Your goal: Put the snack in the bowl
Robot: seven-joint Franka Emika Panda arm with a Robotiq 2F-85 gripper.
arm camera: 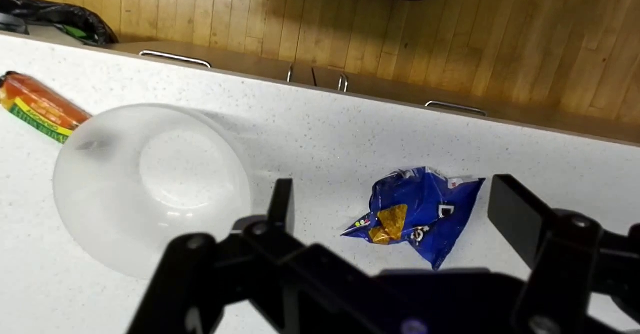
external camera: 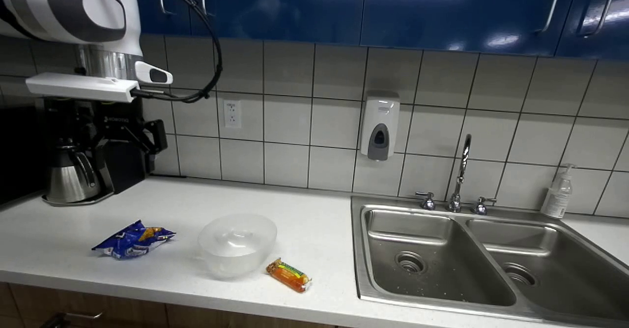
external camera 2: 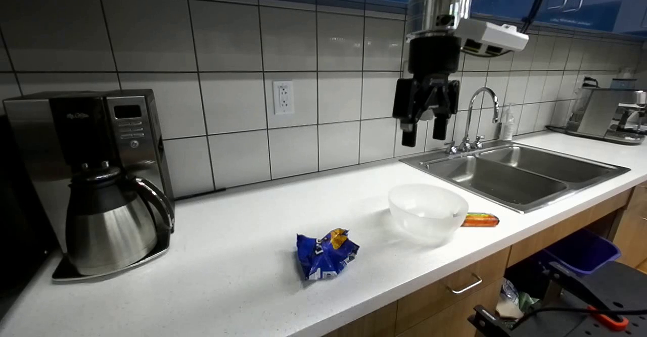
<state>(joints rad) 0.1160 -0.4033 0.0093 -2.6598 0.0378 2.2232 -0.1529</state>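
While my pincer [external camera 2: 424,131] hangs spread wide and empty, the snack [arm camera: 425,214] lies on the counter [external camera 2: 227,236] below, near the bowl [arm camera: 110,214], framed between my fingers [arm camera: 516,219] in the wrist view, longer axis roughly finger to finger; whether it's straight beneath, I can't tell.

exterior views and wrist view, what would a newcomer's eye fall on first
Probably the crinkled blue snack packet, vivid on the white counter, left of the translucent bowl in both exterior views. Next comes the black end effector, open above the counter. Glossy blue cabinets above the wall tiles also draw the eye.
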